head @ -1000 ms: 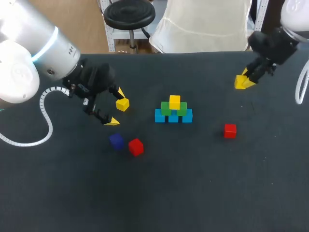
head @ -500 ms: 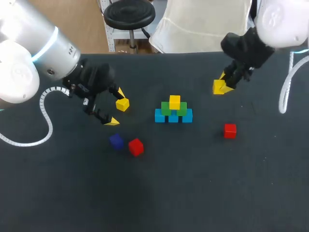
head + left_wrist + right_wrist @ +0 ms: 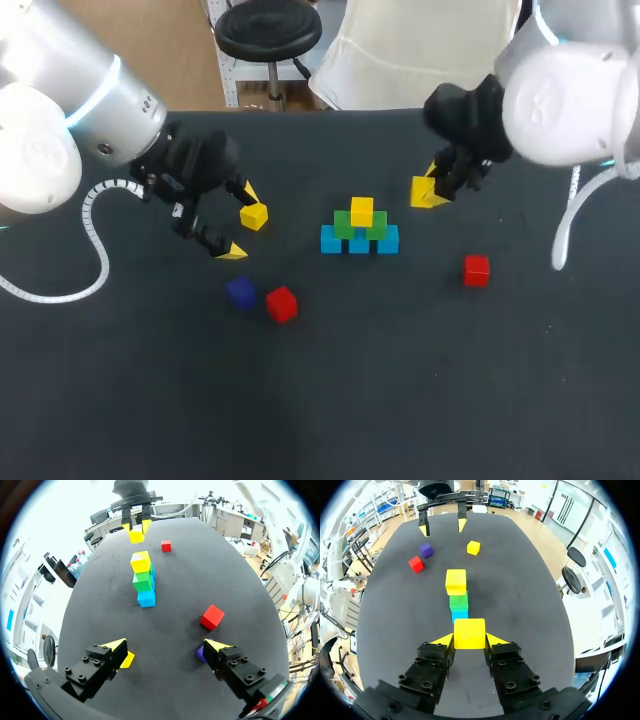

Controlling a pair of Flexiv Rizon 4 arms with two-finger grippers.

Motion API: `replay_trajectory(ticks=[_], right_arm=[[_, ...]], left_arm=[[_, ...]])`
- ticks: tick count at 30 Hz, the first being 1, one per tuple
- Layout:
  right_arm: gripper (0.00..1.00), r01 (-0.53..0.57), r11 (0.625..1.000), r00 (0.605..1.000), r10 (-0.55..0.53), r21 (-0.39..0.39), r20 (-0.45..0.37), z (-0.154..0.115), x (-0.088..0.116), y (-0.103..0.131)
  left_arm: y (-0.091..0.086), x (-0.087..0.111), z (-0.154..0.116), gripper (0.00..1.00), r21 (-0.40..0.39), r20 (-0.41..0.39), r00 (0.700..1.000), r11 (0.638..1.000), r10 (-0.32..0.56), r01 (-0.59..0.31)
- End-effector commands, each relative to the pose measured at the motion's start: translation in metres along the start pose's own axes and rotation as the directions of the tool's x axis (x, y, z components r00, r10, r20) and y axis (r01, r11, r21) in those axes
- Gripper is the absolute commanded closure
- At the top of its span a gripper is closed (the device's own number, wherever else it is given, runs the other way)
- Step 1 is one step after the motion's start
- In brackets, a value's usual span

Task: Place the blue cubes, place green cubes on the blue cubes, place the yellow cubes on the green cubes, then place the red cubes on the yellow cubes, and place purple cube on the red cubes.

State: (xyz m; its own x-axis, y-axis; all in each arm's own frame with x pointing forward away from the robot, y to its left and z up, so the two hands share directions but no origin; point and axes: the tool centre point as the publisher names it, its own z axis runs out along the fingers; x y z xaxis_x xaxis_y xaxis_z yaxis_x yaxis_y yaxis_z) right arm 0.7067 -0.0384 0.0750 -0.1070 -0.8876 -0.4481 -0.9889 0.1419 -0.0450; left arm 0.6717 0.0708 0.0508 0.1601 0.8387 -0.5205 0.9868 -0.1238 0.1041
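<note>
Change: right end effector (image 3: 432, 190), clamping held yellow cube (image 3: 469, 632), is travelling in toward pyramid (image 3: 360, 230) from its right, so second yellow placement is nearing. Beyond pyramid's left, left end effector (image 3: 240, 222) is staying still, fingers apart.

My right gripper (image 3: 469, 639) has a cube (image 3: 469, 632) between its two fingers, touching both. Straight ahead of it stands the pile (image 3: 457, 595): three cubes in a row on the table (image 3: 400, 380), two on those, and one on top. Past the pile is my left gripper (image 3: 165, 647), with its fingers wide apart. One loose cube (image 3: 127, 659) lies just beside one of its fingers. A second loose cube (image 3: 201, 652) lies near the other finger, and a third loose cube (image 3: 212, 617) lies just ahead of that one. A last cube (image 3: 477, 270) lies alone on the far side of the pile from my left gripper, near my right gripper.
</note>
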Motion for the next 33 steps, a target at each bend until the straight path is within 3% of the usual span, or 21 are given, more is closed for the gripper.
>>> replay_trajectory(ticks=[1, 33], right_arm=[[1.0, -0.003, 1.0, 1.0, 0.003, 0.021, 0.006, 0.007, -0.004, 0.005], [1.0, 0.009, 1.0, 0.999, -0.008, -0.029, 0.031, 0.033, -0.028, 0.013]], left_arm=[[0.0, 0.001, 0.0, 0.0, -0.001, 0.003, 1.0, 1.0, 0.003, -0.003], [0.0, 0.001, 0.0, 0.0, -0.001, 0.003, 1.0, 1.0, 0.003, -0.003]])
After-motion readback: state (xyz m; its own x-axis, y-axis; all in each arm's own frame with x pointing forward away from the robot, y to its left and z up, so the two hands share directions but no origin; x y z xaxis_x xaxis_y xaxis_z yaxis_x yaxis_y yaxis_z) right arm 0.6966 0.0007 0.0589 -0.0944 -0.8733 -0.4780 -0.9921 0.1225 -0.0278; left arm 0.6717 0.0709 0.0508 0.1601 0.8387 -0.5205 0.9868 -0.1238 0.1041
